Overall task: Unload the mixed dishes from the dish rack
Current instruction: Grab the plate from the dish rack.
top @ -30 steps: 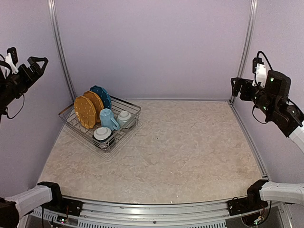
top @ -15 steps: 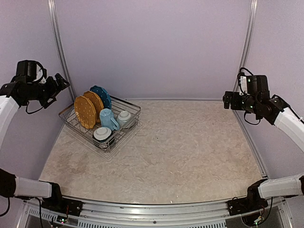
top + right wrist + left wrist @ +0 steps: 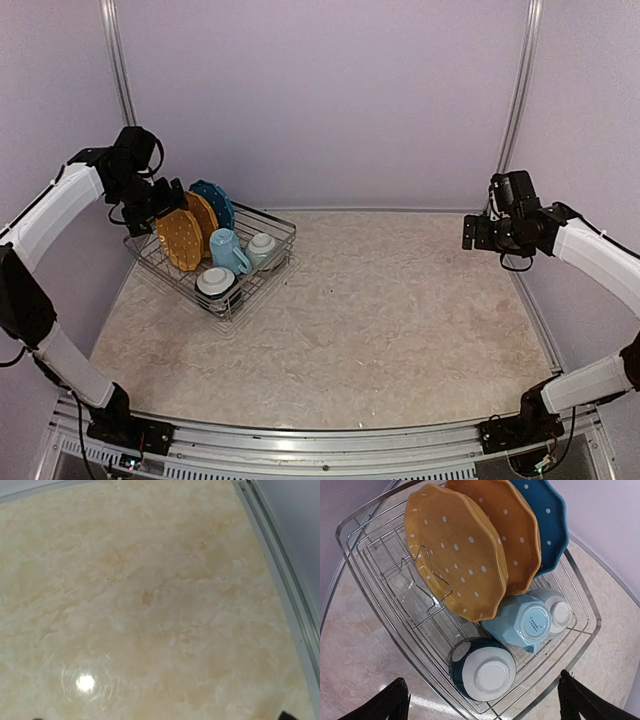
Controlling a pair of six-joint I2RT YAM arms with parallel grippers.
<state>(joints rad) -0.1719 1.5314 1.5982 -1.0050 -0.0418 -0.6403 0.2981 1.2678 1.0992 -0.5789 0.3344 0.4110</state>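
Note:
The dish rack [image 3: 268,217], a silver wire basket, stands at the table's back left. It holds two orange-yellow dotted plates [image 3: 178,237] and a blue dotted plate [image 3: 218,200] upright, a light blue mug [image 3: 226,250] and two overturned bowls [image 3: 215,283]. My left gripper [image 3: 160,200] hovers above the rack's left side, open and empty. In the left wrist view its fingers [image 3: 390,702] are spread wide either side of the dark-banded bowl [image 3: 482,670], with the mug [image 3: 520,620], the orange plates [image 3: 455,560] and the blue plate [image 3: 545,520] beyond. My right gripper [image 3: 475,232] is open over bare table at the right.
The rack's wire rim [image 3: 350,565] and upright dividers [image 3: 432,575] surround the dishes. A second small bowl [image 3: 560,612] sits beside the mug. The marble tabletop [image 3: 150,605] has a metal rail [image 3: 280,575] along its right edge. Purple walls close in on three sides.
Both arms have swung in from raised poses at the sides. The left gripper moved right to just above the rack. The right gripper came down and inward over the table.

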